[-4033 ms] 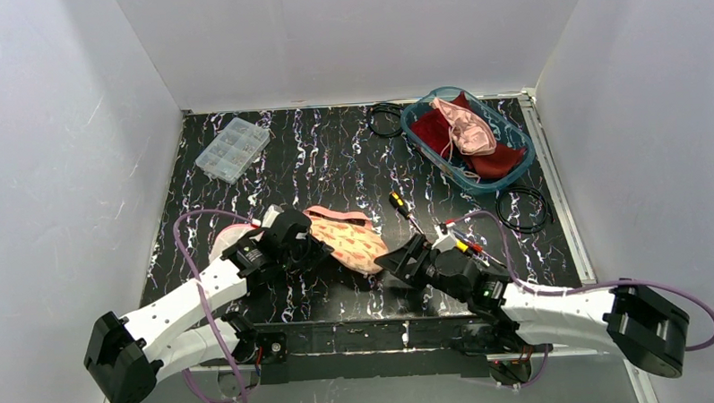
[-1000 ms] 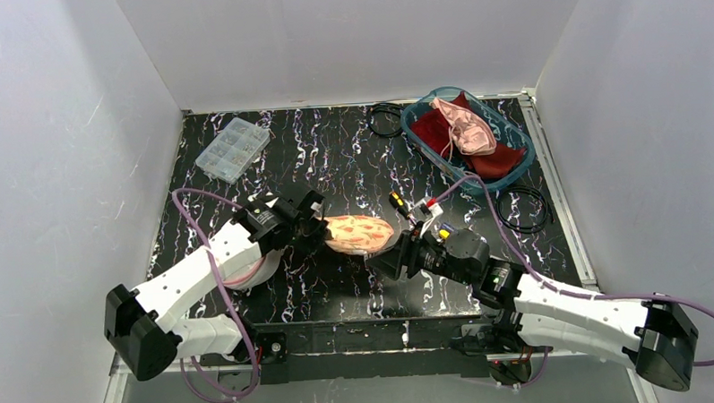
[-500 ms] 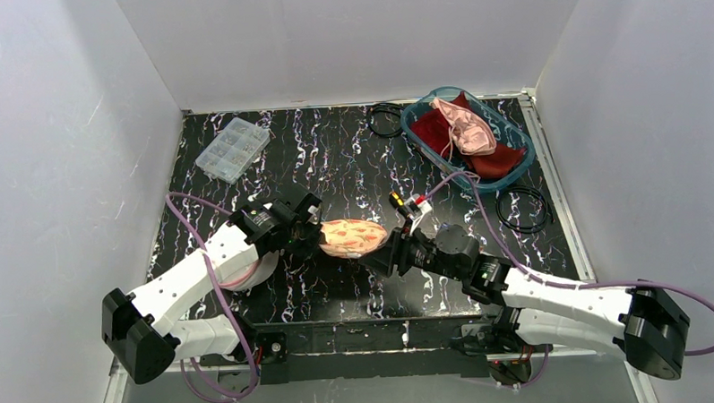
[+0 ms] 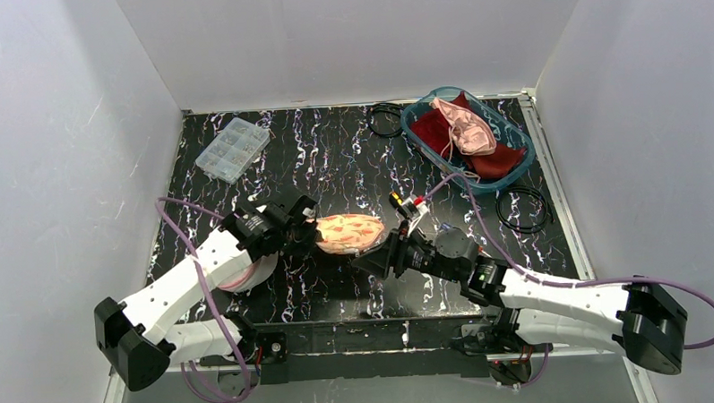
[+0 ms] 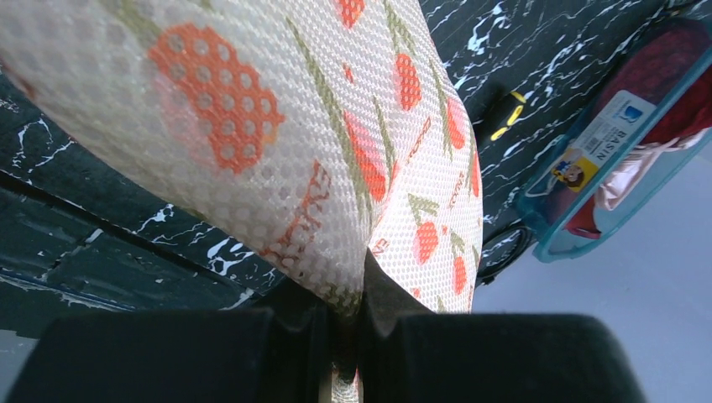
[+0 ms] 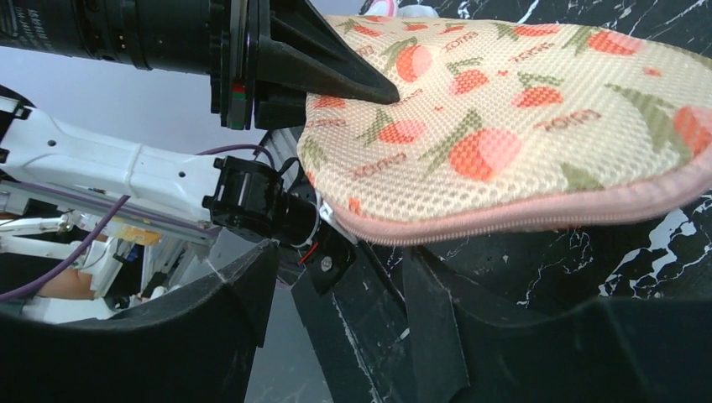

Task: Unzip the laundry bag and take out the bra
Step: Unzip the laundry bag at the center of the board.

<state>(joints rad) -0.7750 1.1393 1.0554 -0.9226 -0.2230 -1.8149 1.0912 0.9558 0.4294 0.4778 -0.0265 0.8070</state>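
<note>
The laundry bag point(image 4: 350, 232) is a cream mesh pouch with orange fruit print and a pink zipper edge point(image 6: 537, 217). My left gripper point(image 4: 308, 232) is shut on its left end and holds it off the table; the mesh point(image 5: 336, 159) is pinched between the jaws. My right gripper point(image 4: 373, 264) is open just below the bag's near zipper edge, its fingers point(image 6: 432, 311) apart and holding nothing. The zipper looks open. No bra shows from inside the bag.
A blue basin point(image 4: 468, 139) with red and pink garments stands at the back right. A clear parts box point(image 4: 232, 148) lies at the back left. Black cable rings point(image 4: 524, 209) and a small yellow-and-black tool point(image 4: 396, 202) lie to the right.
My left gripper has lifted the bag and carried it up. My right gripper has moved left, in under the bag's near edge.
</note>
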